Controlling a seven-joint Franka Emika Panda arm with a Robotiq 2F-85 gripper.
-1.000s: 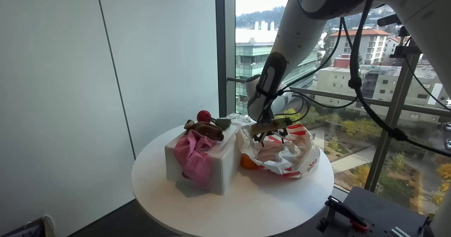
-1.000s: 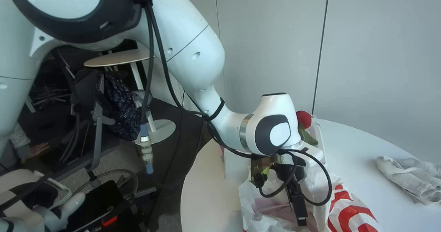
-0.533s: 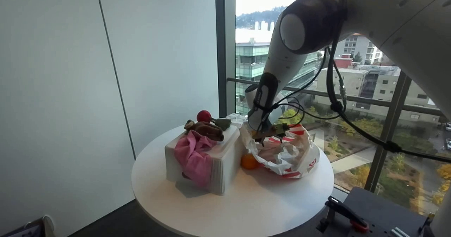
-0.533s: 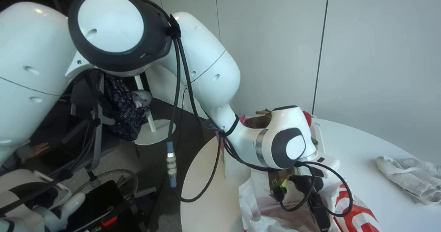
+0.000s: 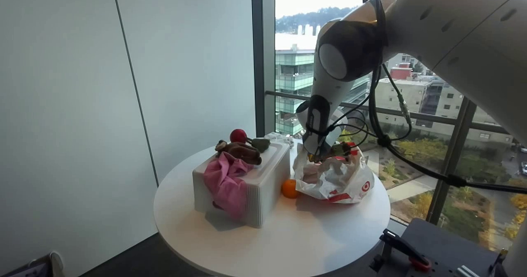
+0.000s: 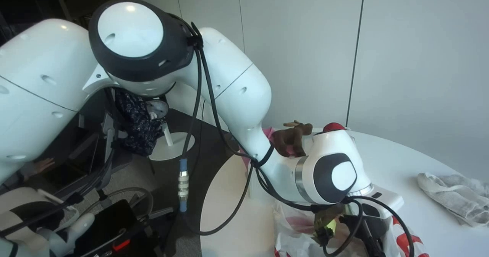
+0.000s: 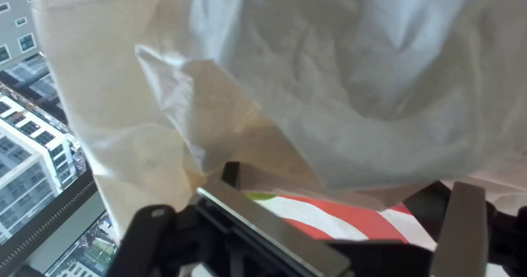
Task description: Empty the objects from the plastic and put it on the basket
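The plastic [image 5: 339, 182], a crumpled white bag with red stripes, stands on the table with its mouth up. My gripper [image 7: 333, 184] reaches down into it, its fingers [image 7: 461, 227] wide apart. Striped bag wall and a sliver of yellow-green [image 7: 261, 196] show between them. In an exterior view the bag's rim hides the fingertips. An orange [image 5: 290, 188] sits on the table between the bag and the basket [image 5: 273, 186], a white box. On the box lie a pink cloth [image 5: 226, 184], a brown plush toy [image 5: 243, 151] and a red ball [image 5: 238, 136] beside a dark green piece [image 5: 260, 144].
A greyish-white crumpled cloth [image 6: 458, 198] lies toward the edge of the round white table [image 5: 271, 250]. Glass window panes rise behind the bag. Black cables [image 5: 383, 141] hang in loops from the arm.
The arm has come lower, and its gripper has sunk deeper into the bag. The bag's near side has shifted away from the box, uncovering more of the orange. The jaws have stayed open.
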